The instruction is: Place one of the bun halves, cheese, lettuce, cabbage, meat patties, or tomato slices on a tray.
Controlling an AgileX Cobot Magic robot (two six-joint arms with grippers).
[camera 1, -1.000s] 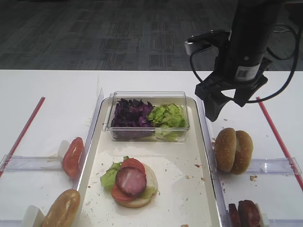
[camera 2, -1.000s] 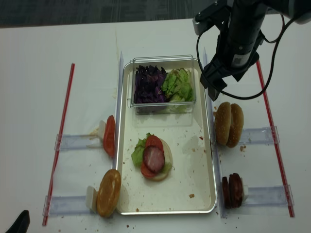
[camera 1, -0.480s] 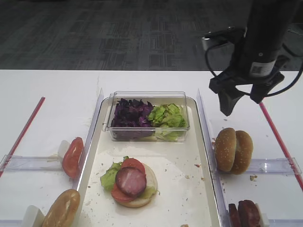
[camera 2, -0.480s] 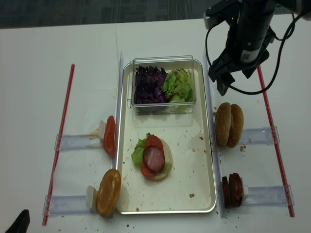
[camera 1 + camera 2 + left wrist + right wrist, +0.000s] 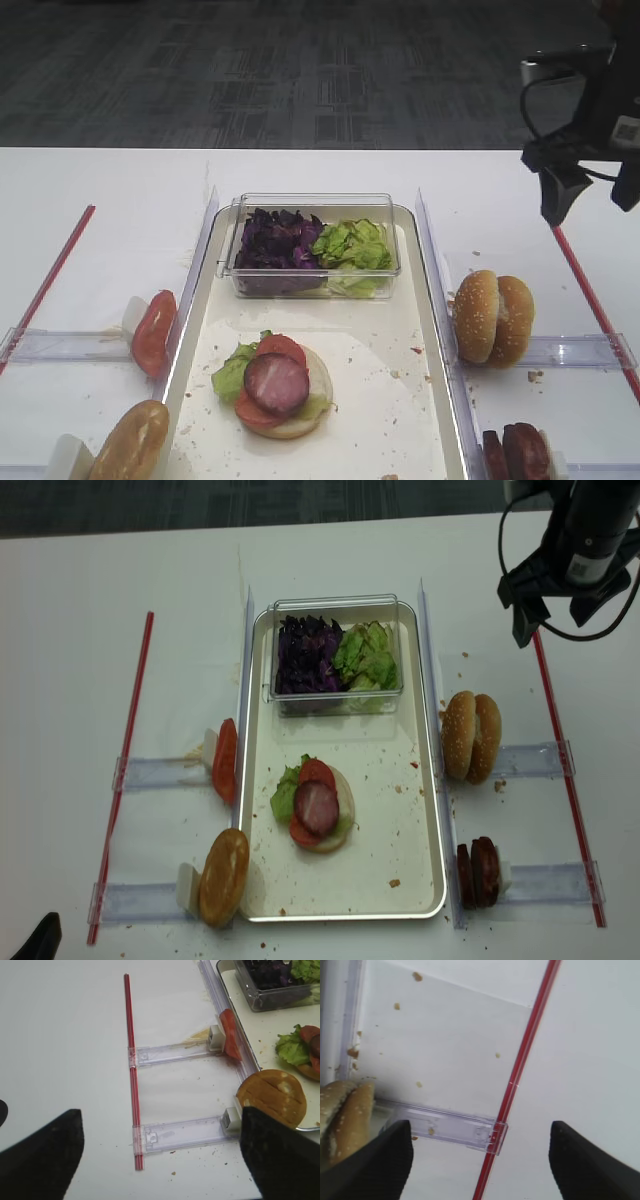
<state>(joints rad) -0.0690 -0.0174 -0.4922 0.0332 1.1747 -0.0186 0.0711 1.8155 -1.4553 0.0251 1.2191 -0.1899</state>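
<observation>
So my right gripper (image 5: 555, 620) has swung off to the right since a second ago. It was hanging by the tub's right end then, and now it's up over the far right of the surface (image 5: 330, 555), by the red strip (image 5: 566, 770). Its jaws are spread wide with nothing between them.

Going near to far: at the front right, the meat patties (image 5: 478, 872) stand on edge in a clear rack (image 5: 545, 882), just outside the tray (image 5: 432, 810). Front left, one bun half (image 5: 224, 876) leans at the tray's near-left corner. On the tray floor sits the stack: a bun bottom with lettuce, tomato and one patty on top (image 5: 316, 807).

Mid-way back, a tomato slice (image 5: 226, 760) stands on edge in the left rack against the tray rim, and two sesame bun halves (image 5: 472, 736) stand side by side in the right rack.

At the far end of the tray, a clear tub (image 5: 335, 693) holds the cabbage (image 5: 306, 654) on the left and the lettuce (image 5: 365, 653) on the right.

My left gripper (image 5: 160, 1157) shows mainly in its wrist view, raised well above the table, short of the left racks, jaws wide apart and holding nothing.
</observation>
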